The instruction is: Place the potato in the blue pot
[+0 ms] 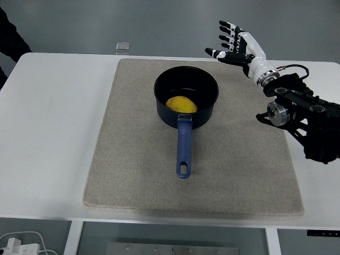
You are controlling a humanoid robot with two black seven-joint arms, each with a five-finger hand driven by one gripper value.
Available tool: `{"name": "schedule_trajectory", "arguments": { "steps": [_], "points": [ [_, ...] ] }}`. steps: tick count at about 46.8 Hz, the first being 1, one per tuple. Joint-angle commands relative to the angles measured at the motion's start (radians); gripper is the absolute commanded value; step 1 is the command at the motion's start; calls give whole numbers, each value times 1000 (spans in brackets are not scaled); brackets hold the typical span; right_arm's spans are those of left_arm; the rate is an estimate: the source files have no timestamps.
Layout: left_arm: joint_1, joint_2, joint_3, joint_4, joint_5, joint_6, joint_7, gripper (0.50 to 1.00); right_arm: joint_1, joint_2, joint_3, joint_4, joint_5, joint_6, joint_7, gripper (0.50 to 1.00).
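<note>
Potato (181,104) lies in the blue pot (186,102) — right hand (240,47) empty, fingers (227,35) spread.

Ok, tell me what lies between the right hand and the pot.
Head view: only bare beige mat between the open right hand and the blue pot.

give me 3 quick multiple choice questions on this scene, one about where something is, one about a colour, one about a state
1. Where is the potato?
A. on the mat
B. inside the blue pot
C. in the right hand

2. What colour is the pot's handle?
A. blue
B. red
C. white

3. How is the right hand?
A. closed on the potato
B. closed on the handle
C. open, holding nothing

Answers: B, the yellow potato lies on the pot's floor; A, the handle pointing toward the near edge is blue; C, its fingers are spread, up and away from the pot.
</note>
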Motion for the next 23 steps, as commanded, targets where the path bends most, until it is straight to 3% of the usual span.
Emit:
{"name": "schedule_trajectory", "arguments": {
  "steps": [1,7,17,23],
  "points": [
    [0,0,0,0,0,0,0,996,-13,-1,70,0,88,0,-88,928],
    [0,0,0,0,0,0,0,996,-21,-1,116,2,199,-2,-159,928],
    [0,0,0,0,0,0,0,996,-65,8,234,-1,240,0,-151,928],
    [0,0,0,0,0,0,0,996,-87,8,300,-1,240,37,-146,928]
  ]
}}
